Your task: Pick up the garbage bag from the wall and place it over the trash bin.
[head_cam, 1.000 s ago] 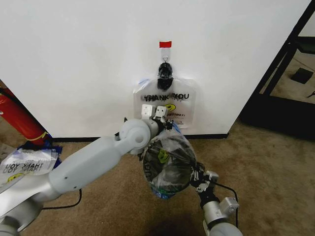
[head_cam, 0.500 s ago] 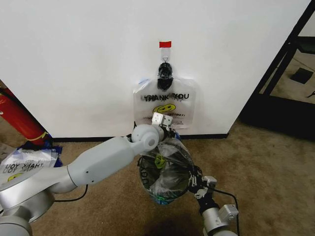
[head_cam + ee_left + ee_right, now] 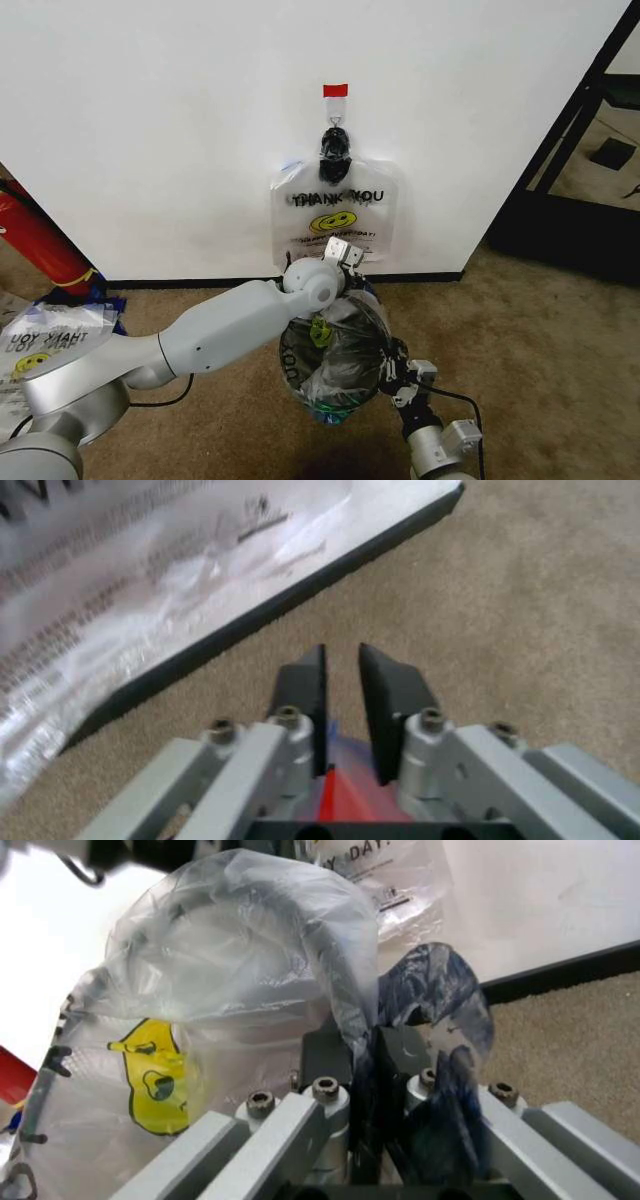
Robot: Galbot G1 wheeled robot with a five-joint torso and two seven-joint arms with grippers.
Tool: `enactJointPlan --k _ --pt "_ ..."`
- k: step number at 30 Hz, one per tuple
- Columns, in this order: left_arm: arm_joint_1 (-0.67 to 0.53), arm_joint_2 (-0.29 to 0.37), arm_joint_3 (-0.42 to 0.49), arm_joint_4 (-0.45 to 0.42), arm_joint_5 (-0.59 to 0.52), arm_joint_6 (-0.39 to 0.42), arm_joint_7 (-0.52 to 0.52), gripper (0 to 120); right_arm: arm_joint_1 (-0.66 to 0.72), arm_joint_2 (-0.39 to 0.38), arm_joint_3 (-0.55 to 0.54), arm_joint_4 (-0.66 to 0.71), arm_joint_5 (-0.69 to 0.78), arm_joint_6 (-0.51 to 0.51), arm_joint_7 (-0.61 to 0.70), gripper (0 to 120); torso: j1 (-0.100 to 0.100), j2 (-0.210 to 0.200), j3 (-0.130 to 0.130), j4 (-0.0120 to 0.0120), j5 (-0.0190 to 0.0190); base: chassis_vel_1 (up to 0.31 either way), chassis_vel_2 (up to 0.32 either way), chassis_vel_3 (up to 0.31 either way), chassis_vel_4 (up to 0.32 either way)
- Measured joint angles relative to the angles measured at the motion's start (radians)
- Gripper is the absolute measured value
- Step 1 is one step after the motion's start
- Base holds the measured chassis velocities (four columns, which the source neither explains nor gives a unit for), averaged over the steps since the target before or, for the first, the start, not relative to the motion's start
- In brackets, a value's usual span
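Note:
The garbage bag (image 3: 335,345) is draped over the trash bin (image 3: 350,358), a black bin standing on carpet below the wall (image 3: 150,120). My left gripper (image 3: 345,252) is at the bin's far rim, just in front of the baseboard (image 3: 280,604). Its jaws are slightly open and opening, and a bluish sliver of bag shows between them (image 3: 342,649). My right gripper (image 3: 395,372) is at the near right rim, shut on the bag's bluish edge (image 3: 363,1031). The smiley-printed film (image 3: 230,975) balloons over the dark rim (image 3: 300,915).
More printed bags (image 3: 335,215) hang from a black clip (image 3: 334,145) under red tape (image 3: 336,90). A red cylinder (image 3: 35,240) and a pile of bags (image 3: 50,340) lie at left. A black frame (image 3: 580,120) stands at right. A cable (image 3: 455,392) runs by my right arm.
My left gripper has dropped down and to the right, from in front of the hanging bags to the bin's far rim. The bag's top has sunk lower over the bin. My right gripper has barely shifted.

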Motion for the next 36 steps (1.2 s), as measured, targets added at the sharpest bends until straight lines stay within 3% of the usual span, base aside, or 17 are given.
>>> enactJointPlan --k 1,3,6,10,14,17,20,22,25,28,30,32,36 --pt "-0.008 0.003 -0.006 -0.016 -0.001 0.012 0.002 25 0.003 0.003 -0.003 -0.002 0.000 0.000 0.000 1 0.000 0.000 0.000 0.0000 0.0000 0.000 0.000 0.000 0.000" --pt "-0.010 0.004 -0.007 -0.019 -0.001 0.014 0.003 25 0.004 0.004 -0.004 -0.003 0.000 0.000 0.000 1 0.000 0.000 0.000 0.0000 0.0000 0.000 0.000 0.000 0.000" --pt "-0.022 0.006 -0.030 -0.056 -0.003 0.037 0.001 39 0.012 0.011 -0.008 -0.010 -0.001 0.000 0.002 1 0.000 0.000 0.000 0.0000 0.0000 0.000 0.000 0.000 0.000" --pt "-0.020 0.016 -0.068 -0.114 -0.001 -0.006 -0.016 52 0.022 0.018 -0.002 -0.022 0.015 -0.005 0.013 1 0.000 0.000 0.000 -0.0003 0.0000 0.000 0.000 0.000 0.000" --pt "0.016 0.068 -0.125 -0.235 0.020 -0.090 -0.034 69 0.027 0.028 0.013 -0.029 0.073 -0.028 0.039 1 0.000 0.000 0.000 -0.0001 -0.0001 0.000 0.000 0.000 0.000" --pt "0.111 0.136 -0.206 -0.373 0.034 -0.166 -0.030 82 0.031 0.047 0.034 -0.034 0.113 -0.040 0.058 1 0.000 0.000 0.000 -0.0002 -0.0002 0.000 0.000 0.000 0.000" --pt "0.199 0.175 -0.260 -0.447 0.037 -0.189 -0.032 90 0.036 0.056 0.041 -0.035 0.126 -0.044 0.065 1 0.000 0.000 0.000 -0.0002 -0.0001 0.000 0.000 0.000 0.000" --pt "0.365 0.231 -0.366 -0.543 0.079 -0.198 -0.031 96 0.047 0.067 0.055 -0.036 0.137 -0.048 0.068 1 0.000 0.000 0.000 0.0001 -0.0003 0.000 0.000 0.000 0.000" --pt "0.574 0.263 -0.506 -0.604 0.137 -0.198 -0.014 96 0.057 0.072 0.077 -0.031 0.146 -0.050 0.070 1 0.000 0.000 0.000 0.0006 -0.0005 0.000 0.000 0.000 0.000" --pt "0.628 0.266 -0.539 -0.615 0.145 -0.197 -0.012 94 0.060 0.073 0.084 -0.028 0.148 -0.049 0.070 1 0.000 0.000 0.000 0.0004 -0.0006 0.000 0.000 0.000 0.000" --pt "0.771 0.270 -0.608 -0.629 0.219 -0.193 -0.001 84 0.063 0.074 0.102 -0.023 0.147 -0.046 0.066 1 0.000 0.000 0.000 0.0002 -0.0005 0.000 0.000 0.000 0.000" --pt "0.812 0.267 -0.622 -0.633 0.256 -0.193 0.001 81 0.062 0.077 0.109 -0.021 0.143 -0.042 0.064 1 0.000 0.000 0.000 -0.0002 -0.0005 0.000 0.000 0.000 0.000" --pt "0.889 0.252 -0.634 -0.663 0.299 -0.179 0.002 63 0.054 0.086 0.115 -0.021 0.101 -0.020 0.056 1 0.000 0.000 0.000 -0.0002 -0.0002 0.000 0.000 0.000 0.000"
